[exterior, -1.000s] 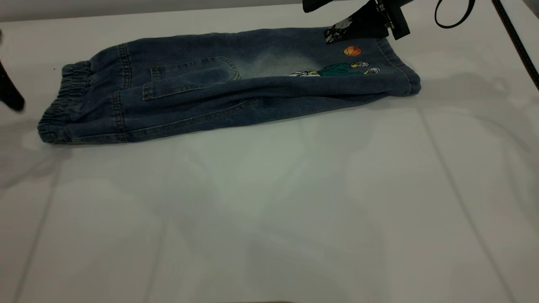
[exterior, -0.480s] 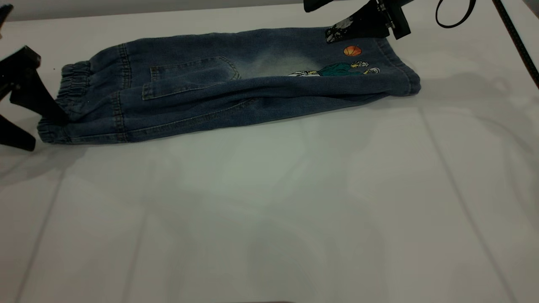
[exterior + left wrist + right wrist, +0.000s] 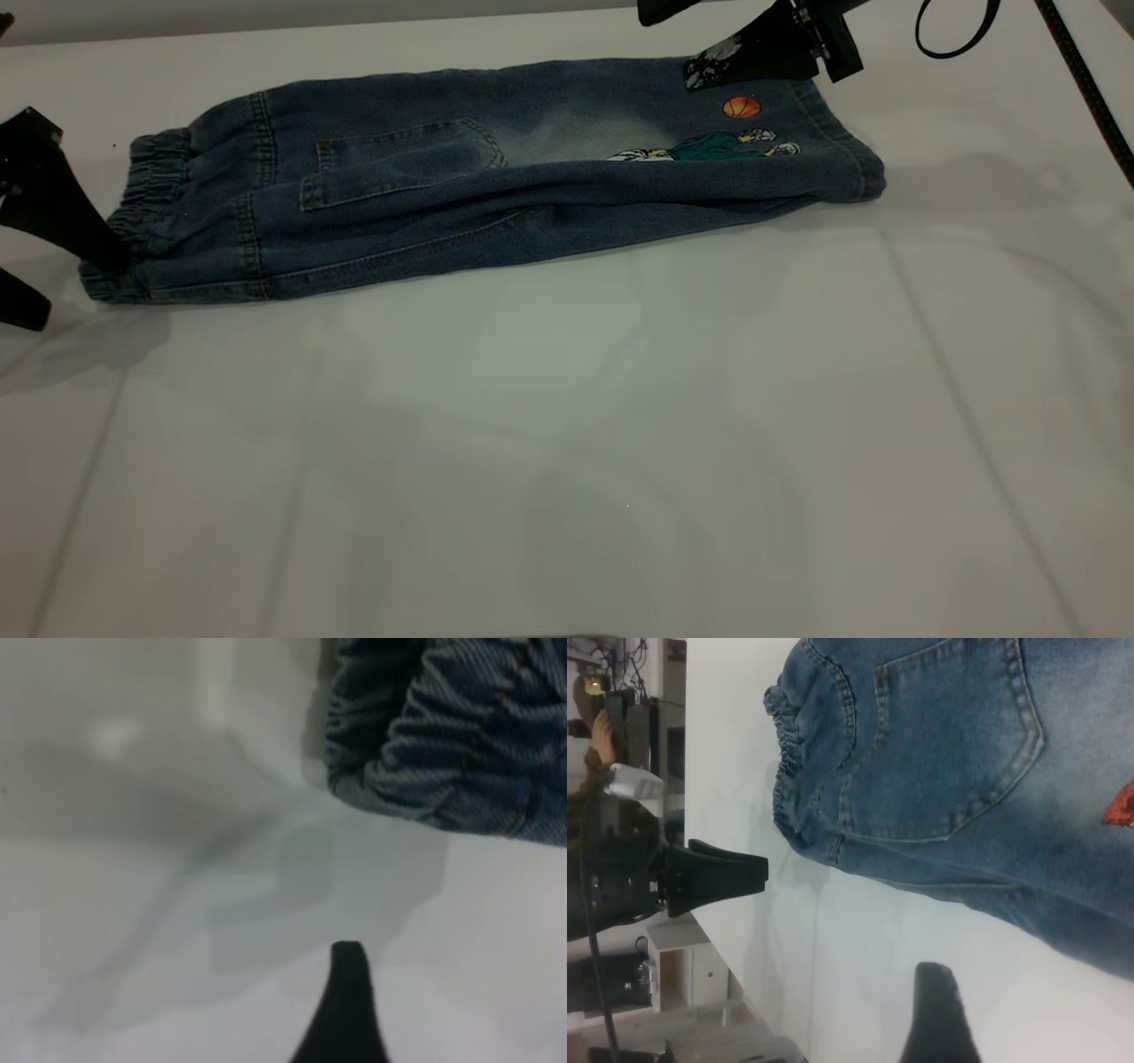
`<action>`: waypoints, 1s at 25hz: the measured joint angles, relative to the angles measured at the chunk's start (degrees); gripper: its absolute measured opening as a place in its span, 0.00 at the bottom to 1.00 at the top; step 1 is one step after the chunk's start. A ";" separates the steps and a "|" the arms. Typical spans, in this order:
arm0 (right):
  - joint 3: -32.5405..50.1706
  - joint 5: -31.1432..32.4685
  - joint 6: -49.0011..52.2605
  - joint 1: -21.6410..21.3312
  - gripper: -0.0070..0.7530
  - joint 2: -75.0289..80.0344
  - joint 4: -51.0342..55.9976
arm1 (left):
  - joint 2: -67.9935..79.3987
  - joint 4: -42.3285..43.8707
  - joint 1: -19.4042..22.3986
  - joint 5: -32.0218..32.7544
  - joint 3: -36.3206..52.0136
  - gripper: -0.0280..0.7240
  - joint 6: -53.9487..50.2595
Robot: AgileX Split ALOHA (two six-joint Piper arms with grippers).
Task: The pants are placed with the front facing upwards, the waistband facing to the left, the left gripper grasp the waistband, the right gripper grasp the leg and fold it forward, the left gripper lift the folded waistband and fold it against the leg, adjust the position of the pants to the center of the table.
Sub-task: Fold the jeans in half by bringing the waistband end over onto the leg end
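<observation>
The left pincer [image 3: 40, 257] stands wide open at the waistband [image 3: 142, 208], one finger hovering above the gathered edge, the other above the tabletop [image 3: 567, 425] just beside it. The pants [image 3: 496, 168] stretch away from it, already folded lengthwise. To do this well, I reckon it should slide further in so both layers sit between the fingers before closing. Since half a second ago it has dropped slightly. The right pincer [image 3: 709, 49] hangs open over the leg [image 3: 780, 151] hem.

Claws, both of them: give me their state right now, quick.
Left claw: open, at the waistband end, holding nothing.
Right claw: open, above the leg near the far hem, holding nothing.
</observation>
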 joint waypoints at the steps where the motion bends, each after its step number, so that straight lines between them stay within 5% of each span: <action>1: 0.00 0.00 0.00 0.00 0.56 0.00 0.00 | 0.00 -0.12 0.27 -0.06 -0.36 0.84 -0.05; 8: 0.00 0.04 -0.09 0.00 0.56 0.00 -0.28 | 0.47 -6.75 3.64 -0.45 -2.33 0.87 0.85; 25: 0.00 -0.01 -0.54 0.00 0.56 0.00 -0.34 | 7.72 -21.47 3.70 -0.44 -2.63 0.83 6.20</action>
